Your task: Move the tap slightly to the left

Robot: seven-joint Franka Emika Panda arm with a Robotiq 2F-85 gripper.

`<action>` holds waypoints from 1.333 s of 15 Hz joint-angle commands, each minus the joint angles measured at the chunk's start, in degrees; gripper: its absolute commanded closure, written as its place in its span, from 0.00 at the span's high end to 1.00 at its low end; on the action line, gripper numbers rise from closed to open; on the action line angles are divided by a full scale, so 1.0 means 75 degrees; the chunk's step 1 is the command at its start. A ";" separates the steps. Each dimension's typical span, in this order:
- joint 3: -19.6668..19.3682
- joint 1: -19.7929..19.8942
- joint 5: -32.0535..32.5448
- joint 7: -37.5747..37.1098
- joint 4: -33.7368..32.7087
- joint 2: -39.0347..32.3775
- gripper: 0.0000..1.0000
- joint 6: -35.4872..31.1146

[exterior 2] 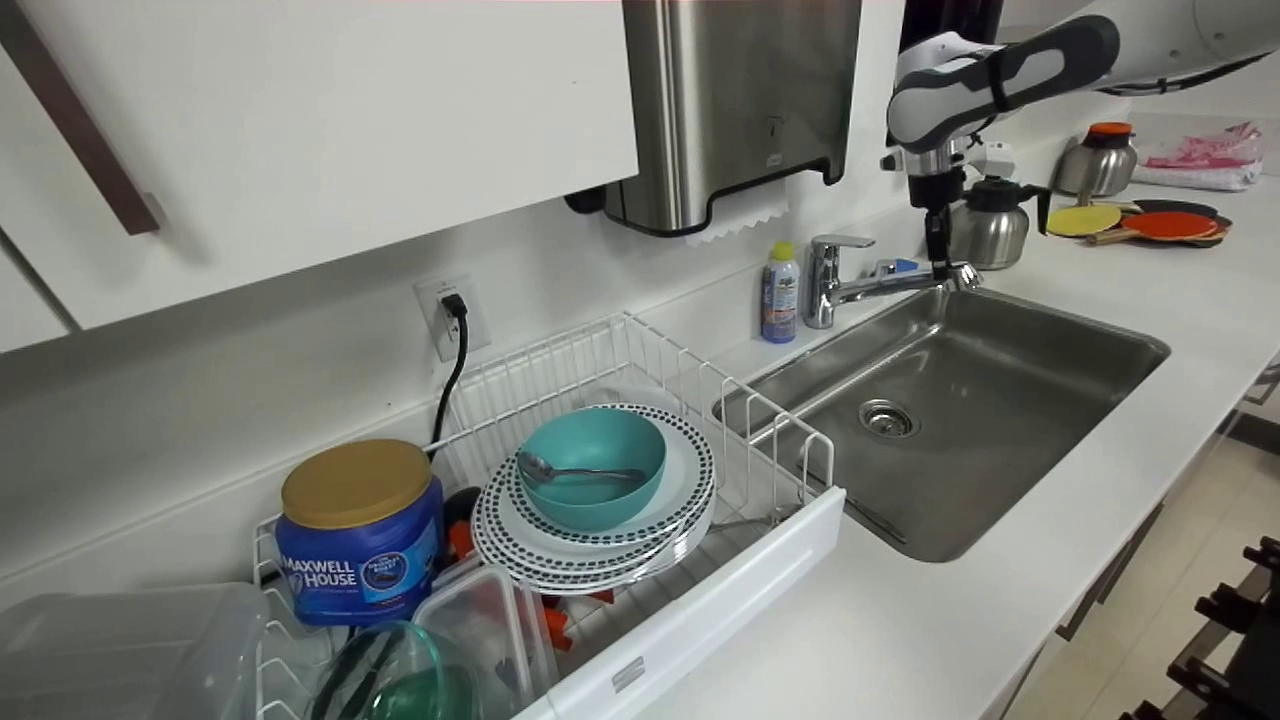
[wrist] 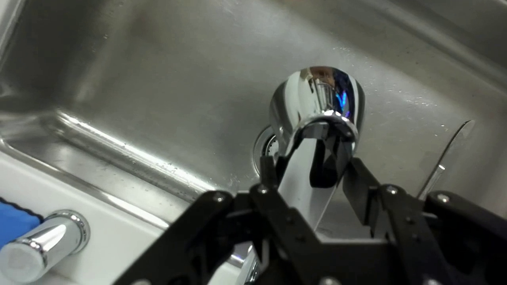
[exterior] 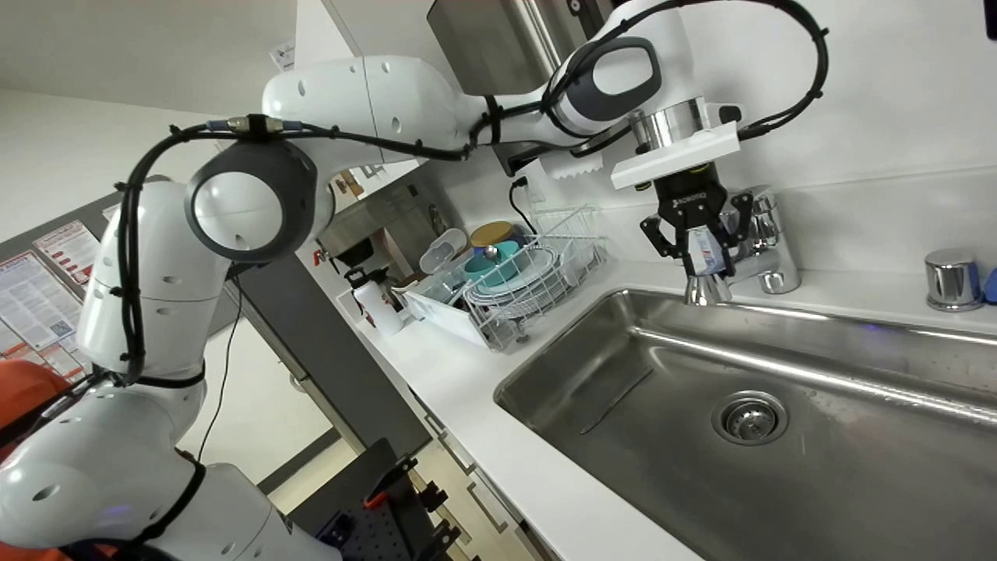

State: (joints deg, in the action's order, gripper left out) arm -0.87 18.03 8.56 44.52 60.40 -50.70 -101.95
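The tap is chrome, with an upright base and lever and a slim, low spout; it shows in both exterior views (exterior: 767, 261) (exterior 2: 823, 285). Its flared spout head (wrist: 317, 95) points over the sink in the wrist view. My gripper (exterior: 710, 271) comes from above at the spout's outer end, just behind the head, and shows in an exterior view (exterior 2: 940, 268) too. In the wrist view the black fingers (wrist: 311, 162) lie one on each side of the spout, close against it near their tips. The gripper looks shut on the spout. Part of the spout is hidden behind the gripper.
The steel sink (exterior: 623, 366) lies below, with a drain (exterior: 750, 418) and a knife (wrist: 443, 166). A bluish bottle (exterior 2: 780, 295) stands beside the tap's base. A chrome knob (exterior: 952, 282) stands on the back counter. A dish rack (exterior 2: 700, 380) and steel jugs (exterior 2: 990, 235) stand nearby.
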 commanded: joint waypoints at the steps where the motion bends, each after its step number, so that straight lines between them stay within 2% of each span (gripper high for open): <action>1: 0.0514 -0.0076 -0.0285 0.0438 0.1801 0.0976 0.22 -0.1015; 7: 0.0442 -0.0175 -0.0347 0.0534 0.3421 0.1964 0.22 -0.2145; 8: -0.0057 -0.0084 -0.0106 0.0022 0.2157 0.1213 0.22 -0.1796; 9: -0.0080 -0.0074 -0.0096 -0.0108 0.2251 0.1270 0.47 -0.1911; 14: -0.0113 -0.0077 -0.0098 -0.0103 0.2208 0.1236 0.47 -0.1897; 15: -0.0114 -0.0080 -0.0097 -0.0103 0.2208 0.1236 0.22 -0.1897; 20: 0.0203 -0.0072 -0.0460 0.0197 0.2451 0.1446 0.22 -0.1396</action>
State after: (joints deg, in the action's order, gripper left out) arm -0.84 17.89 7.89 43.40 77.18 -41.28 -115.94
